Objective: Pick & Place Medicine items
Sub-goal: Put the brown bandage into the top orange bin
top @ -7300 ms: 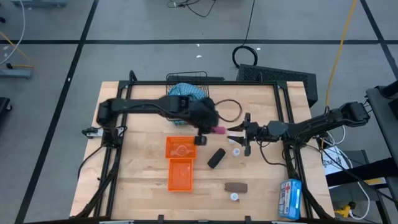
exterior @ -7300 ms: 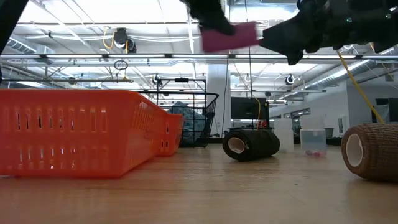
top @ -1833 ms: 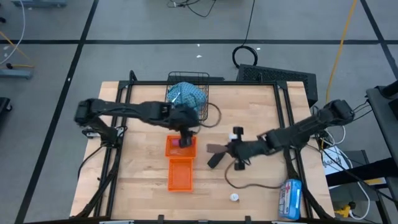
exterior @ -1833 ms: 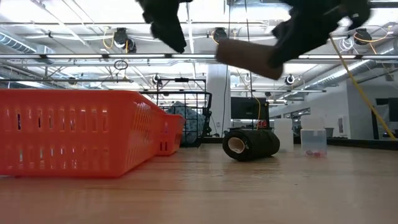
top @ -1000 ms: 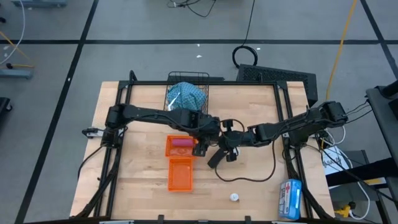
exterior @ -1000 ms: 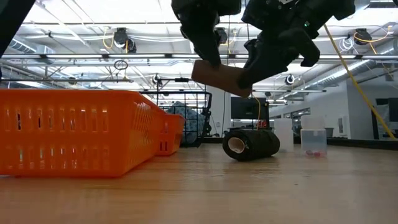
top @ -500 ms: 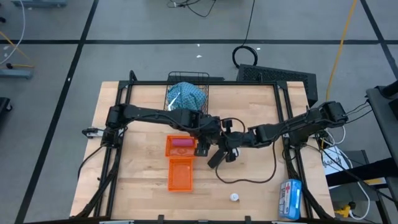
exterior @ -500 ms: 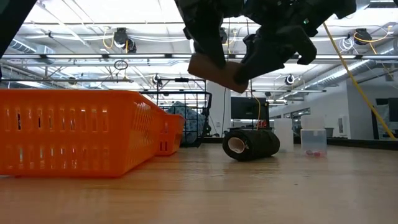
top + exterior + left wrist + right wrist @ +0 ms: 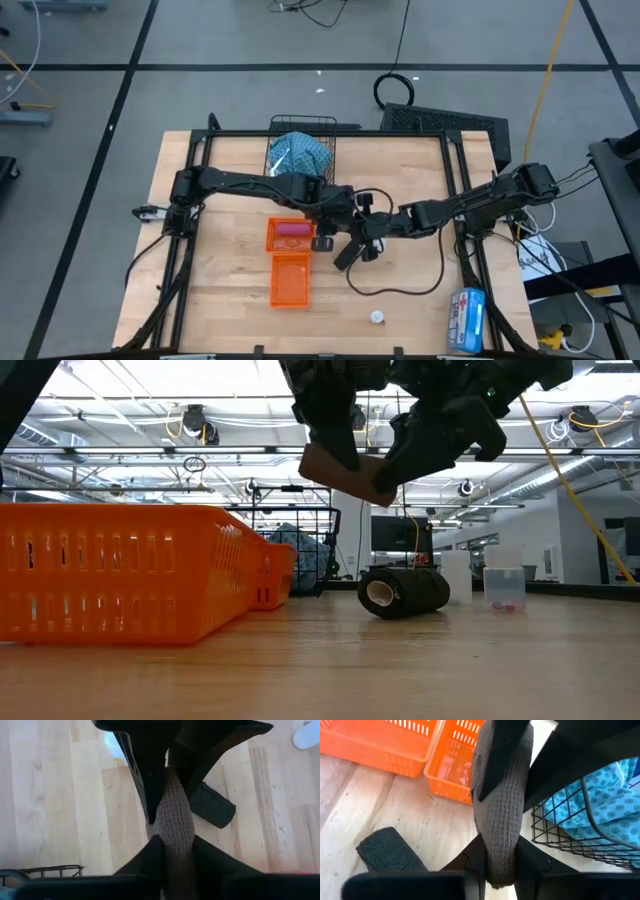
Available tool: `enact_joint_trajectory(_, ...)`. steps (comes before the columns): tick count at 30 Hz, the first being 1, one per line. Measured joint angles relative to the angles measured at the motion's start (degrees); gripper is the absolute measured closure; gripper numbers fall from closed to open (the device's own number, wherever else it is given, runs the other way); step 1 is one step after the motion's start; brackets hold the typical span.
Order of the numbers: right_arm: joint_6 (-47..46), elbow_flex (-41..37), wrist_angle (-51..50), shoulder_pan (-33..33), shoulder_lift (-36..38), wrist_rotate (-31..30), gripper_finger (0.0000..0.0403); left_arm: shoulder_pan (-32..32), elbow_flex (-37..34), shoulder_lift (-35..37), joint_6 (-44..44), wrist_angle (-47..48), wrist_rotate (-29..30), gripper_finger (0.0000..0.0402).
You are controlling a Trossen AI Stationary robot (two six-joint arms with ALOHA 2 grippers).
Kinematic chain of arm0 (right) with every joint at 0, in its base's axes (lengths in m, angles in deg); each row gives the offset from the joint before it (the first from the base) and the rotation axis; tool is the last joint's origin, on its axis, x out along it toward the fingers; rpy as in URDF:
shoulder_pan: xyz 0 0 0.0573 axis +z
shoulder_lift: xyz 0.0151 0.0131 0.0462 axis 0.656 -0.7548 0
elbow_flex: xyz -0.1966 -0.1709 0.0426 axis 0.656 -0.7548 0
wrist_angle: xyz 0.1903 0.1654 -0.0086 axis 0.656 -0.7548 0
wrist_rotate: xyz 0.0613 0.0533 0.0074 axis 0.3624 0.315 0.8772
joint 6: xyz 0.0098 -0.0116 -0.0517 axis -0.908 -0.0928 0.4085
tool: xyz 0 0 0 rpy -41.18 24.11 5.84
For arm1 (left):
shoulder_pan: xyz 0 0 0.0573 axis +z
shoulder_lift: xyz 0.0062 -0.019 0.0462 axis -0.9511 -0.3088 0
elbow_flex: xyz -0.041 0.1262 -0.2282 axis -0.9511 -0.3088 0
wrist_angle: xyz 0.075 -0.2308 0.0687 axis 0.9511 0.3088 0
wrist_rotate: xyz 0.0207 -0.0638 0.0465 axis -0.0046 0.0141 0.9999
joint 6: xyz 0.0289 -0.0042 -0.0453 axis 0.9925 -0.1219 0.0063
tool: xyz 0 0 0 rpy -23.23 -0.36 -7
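The brown bar (image 9: 345, 472) hangs in the air over the table's middle, between my two grippers. My left gripper (image 9: 338, 228) reaches in from the left and is shut on one end. My right gripper (image 9: 360, 233) reaches in from the right and is shut on the other end. The pink oblong (image 9: 293, 229) lies in the far orange basket (image 9: 272, 240). The black oblong (image 9: 347, 254) lies on the wood just below the grippers. One white vial (image 9: 376, 317) stands near the front edge. The blue pouch (image 9: 300, 152) sits in the wire basket. My left gripper pinches the brown bar's end (image 9: 178, 842) between its two fingers, slanting down from the table's left. The bar runs on ahead of the fingers, lifted clear of the table. My right gripper pinches the bar's opposite end (image 9: 502, 847) between its two fingers, coming from the table's right and tipped slightly down. The bar runs straight out ahead of them toward the other gripper.
A second orange basket (image 9: 290, 282) lies nearer the front edge, in line with the first. A blue-and-white packet (image 9: 467, 318) lies at the front right corner. A black cable (image 9: 400, 285) loops over the wood below the right arm. A black wire basket (image 9: 303, 128) stands at the back.
My left gripper has shut on the near end of the brown bar, which my right gripper has picked up. The bar has come up off the table in the low view. Both arms have moved lower.
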Motion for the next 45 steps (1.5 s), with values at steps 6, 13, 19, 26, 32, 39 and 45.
enact_joint_trajectory(6,-3.7,0.0,-0.6,0.0,1.7,0.2,0.0282,0.0,0.0,0.5,0.5,2.4,0.6,0.0353)
enact_joint_trajectory(13,-8.2,-1.5,-3.6,0.7,10.1,0.4,0.0216,0.1,-1.5,4.5,0.2,4.6,1.8,0.0353)
enact_joint_trajectory(19,-10.9,-8.6,-3.0,1.3,20.4,0.1,0.0200,-0.9,-12.4,14.4,-0.8,-1.6,2.1,0.0353)
enact_joint_trajectory(26,-7.7,-17.7,9.0,1.2,29.4,0.2,0.0200,-1.5,-33.5,31.3,-5.6,-13.2,2.3,0.0353)
enact_joint_trajectory(32,-3.7,-23.0,18.6,1.2,32.2,0.2,0.0200,-2.7,-49.8,38.6,-5.3,-24.9,2.0,0.0353)
enact_joint_trajectory(39,-2.8,-23.8,20.7,0.9,32.5,0.2,0.0204,-3.6,-57.7,35.7,-7.0,-31.6,1.9,0.0342)
enact_joint_trajectory(45,-2.7,-23.7,21.6,0.9,32.4,0.2,0.0206,-3.8,-57.7,31.2,-5.9,-33.1,-1.3,0.0349)
